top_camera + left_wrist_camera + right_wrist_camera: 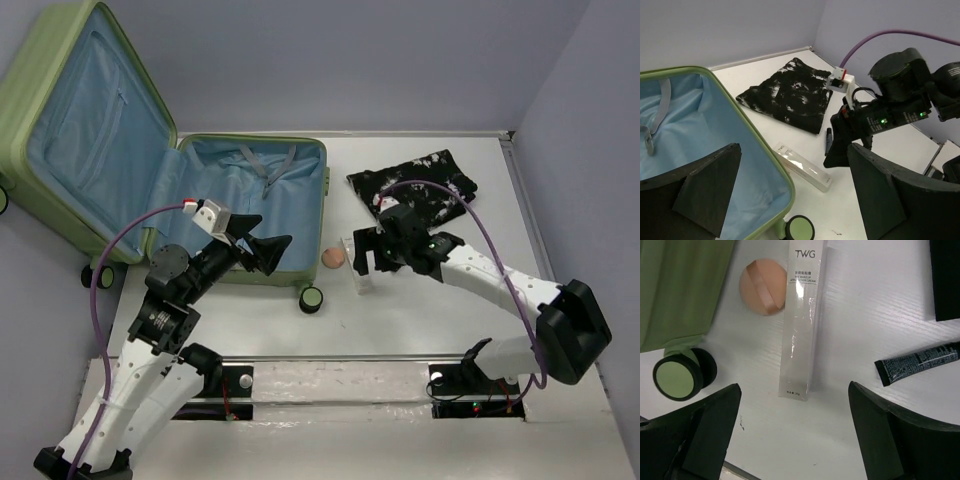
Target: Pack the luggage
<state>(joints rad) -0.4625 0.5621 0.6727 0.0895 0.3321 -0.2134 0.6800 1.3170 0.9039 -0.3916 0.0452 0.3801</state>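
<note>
The luggage (255, 190) is a light-green hard-shell suitcase lying open, its blue-lined lid (85, 130) propped up at the left. My left gripper (262, 240) is open and empty above the near right corner of the suitcase base (700, 125). My right gripper (366, 256) is open and empty, hovering over a long white TWG cream box (800, 320) that lies on the table beside the suitcase (680, 285). The box also shows in the left wrist view (802, 166). A peach makeup puff (762, 286) lies next to the box, and a black tube (917, 362) lies to its right.
A folded black-and-white patterned cloth (418, 182) lies at the back right, also in the left wrist view (787, 95). A black suitcase wheel with a green hub (312, 300) sticks out near the box. The puff (333, 258) sits between suitcase and box. Walls bound the table.
</note>
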